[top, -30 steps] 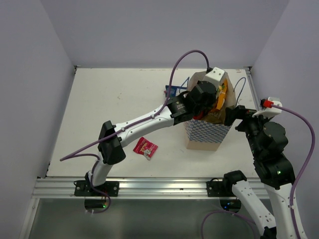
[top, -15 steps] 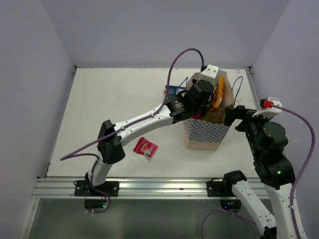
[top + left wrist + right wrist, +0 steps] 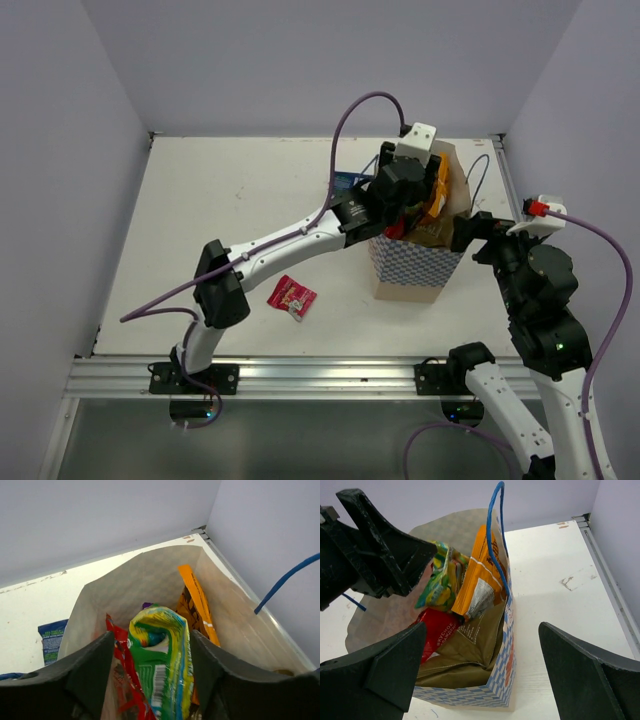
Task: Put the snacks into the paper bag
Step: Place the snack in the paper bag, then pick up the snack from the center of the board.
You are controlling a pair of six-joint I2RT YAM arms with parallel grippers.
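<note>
Left gripper (image 3: pixel 151 637): jaws apart at the mouth of the paper bag (image 3: pixel 135 580), flanking the yellow-green packet (image 3: pixel 160 660).
Right gripper (image 3: pixel 481 627): spread wide, empty, beside the bag.

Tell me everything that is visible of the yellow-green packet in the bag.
The yellow-green packet is glossy, crinkled foil, with blue streaks and a barcode. Its top is curled over. It stands upright inside the paper bag, between the spread left fingers, touching the red packet beside it, with the orange packet behind it. Contact with the fingers is unclear.
</note>
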